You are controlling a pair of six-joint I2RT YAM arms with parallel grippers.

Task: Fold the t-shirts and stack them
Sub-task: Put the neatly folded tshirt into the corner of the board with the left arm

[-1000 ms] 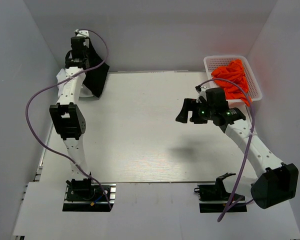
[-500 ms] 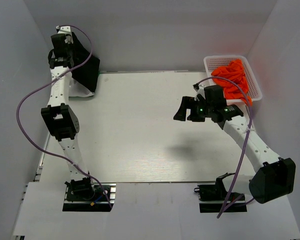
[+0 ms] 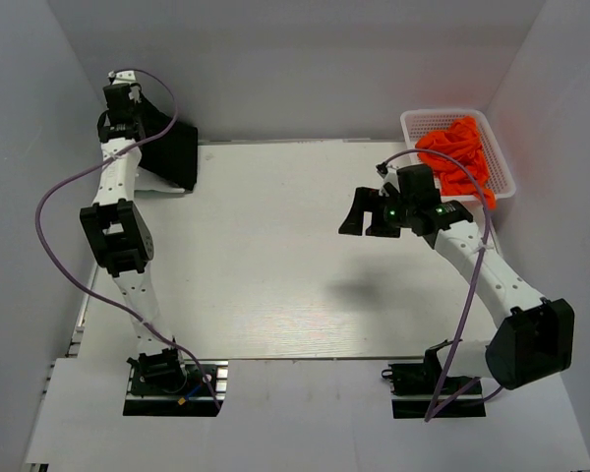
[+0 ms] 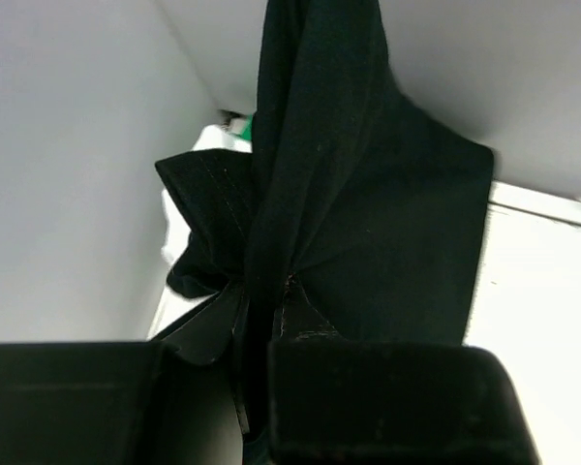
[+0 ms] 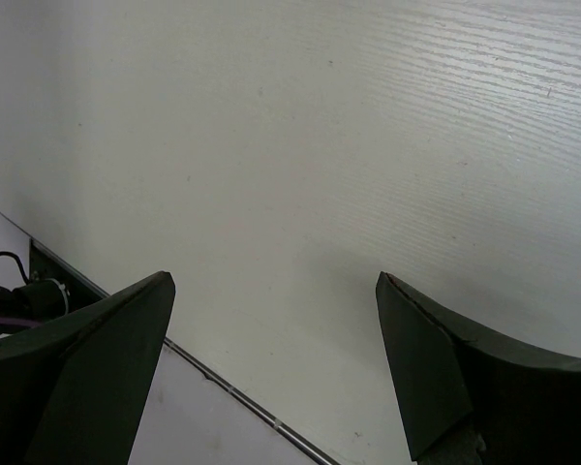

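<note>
My left gripper (image 3: 126, 106) is at the far left corner, raised and shut on the black t-shirt (image 3: 169, 149), which hangs from it down to the table. In the left wrist view the black cloth (image 4: 368, 194) is pinched between my fingers at the gripper (image 4: 261, 291). A white shirt (image 4: 174, 218) and a bit of green shirt (image 4: 240, 124) lie under it by the wall. Orange shirts (image 3: 459, 155) fill a white basket (image 3: 423, 120) at the far right. My right gripper (image 3: 360, 212) is open and empty above the table's middle right, also seen in the right wrist view (image 5: 276, 281).
Grey walls close in the table on the left, back and right. The table's front edge with a metal rail (image 5: 232, 392) shows below my right gripper. Purple cables (image 3: 54, 197) loop beside both arms.
My left gripper has swung left toward the corner wall, carrying the black t-shirt with it. My right gripper has shifted a little to the left, still open.
</note>
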